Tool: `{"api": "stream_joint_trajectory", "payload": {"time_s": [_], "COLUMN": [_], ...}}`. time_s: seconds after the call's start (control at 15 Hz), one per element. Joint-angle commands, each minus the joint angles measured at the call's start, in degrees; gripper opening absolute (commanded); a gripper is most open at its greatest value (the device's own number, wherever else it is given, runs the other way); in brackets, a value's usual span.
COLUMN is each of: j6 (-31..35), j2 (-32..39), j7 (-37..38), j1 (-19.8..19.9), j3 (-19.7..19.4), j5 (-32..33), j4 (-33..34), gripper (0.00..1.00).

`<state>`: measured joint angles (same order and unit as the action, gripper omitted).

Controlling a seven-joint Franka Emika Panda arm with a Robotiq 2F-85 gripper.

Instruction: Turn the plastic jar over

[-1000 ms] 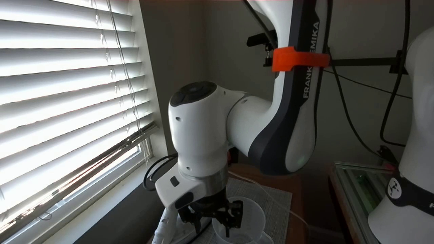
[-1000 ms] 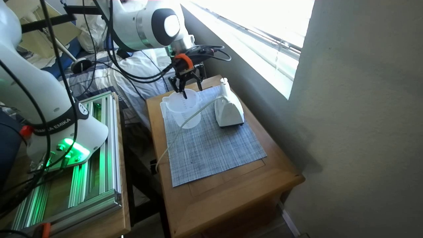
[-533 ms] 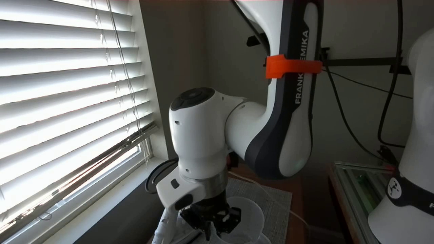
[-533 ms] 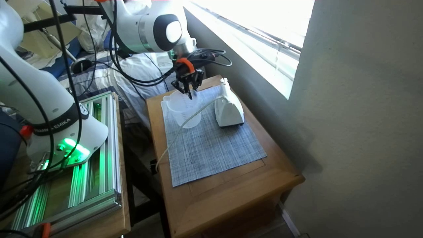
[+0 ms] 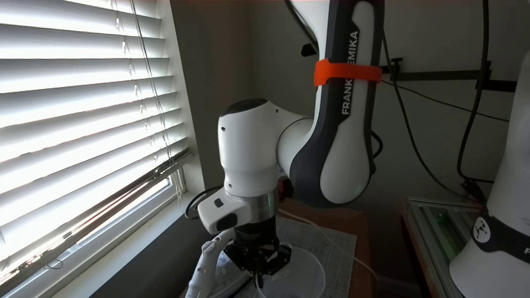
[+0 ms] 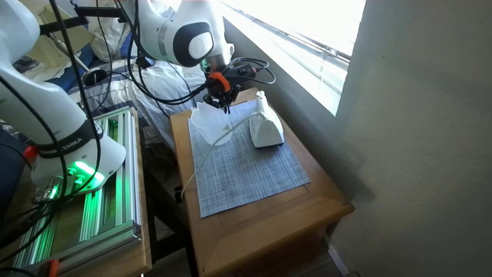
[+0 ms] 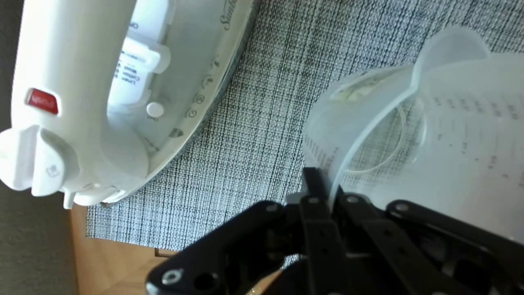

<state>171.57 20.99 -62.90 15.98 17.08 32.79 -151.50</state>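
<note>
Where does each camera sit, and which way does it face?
Wrist view: mounted by the gripper, looking down at the plastic jar and iron; only the gripper shows.
An exterior view: roughly level with the arm, facing the dark wall; arm, gripper and part of the base show.
An exterior view: set high, looking down across the table toward the bed; base, arm and gripper show.
Both exterior views share gripper, plastic jar, iron and window, from roughly opposite sides.

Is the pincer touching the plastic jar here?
Touching: the wrist view shows the pincer shut on the plastic jar, the jar's wall pinched between the two fingers.
</note>
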Motion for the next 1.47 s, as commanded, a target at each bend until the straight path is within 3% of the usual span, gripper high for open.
{"api": "stream_joint_trajectory", "payload": {"time_s": [0.0, 0.33, 0.53, 0.67, 0.87, 1.4], "j6": [3.7, 8.4, 7.4, 6.3, 4.2, 0.8], "j2": [2.1, 9.5, 14.5, 18.1, 23.7, 33.5], "j7": [-8.0, -15.9, -19.0, -22.9, -27.0, -37.3], "j1": [10.8, 31.2, 43.1, 49.0, 55.3, 61.8], "j3": [9.0, 25.7, 33.8, 37.1, 39.7, 38.3], "j5": [-5.2, -6.7, -4.5, -5.3, -4.9, -5.6], "j4": [-1.4, -2.2, -2.8, -3.1, -3.1, -2.6], "gripper": [0.01, 0.01, 0.01, 0.01, 0.01, 0.01]}}
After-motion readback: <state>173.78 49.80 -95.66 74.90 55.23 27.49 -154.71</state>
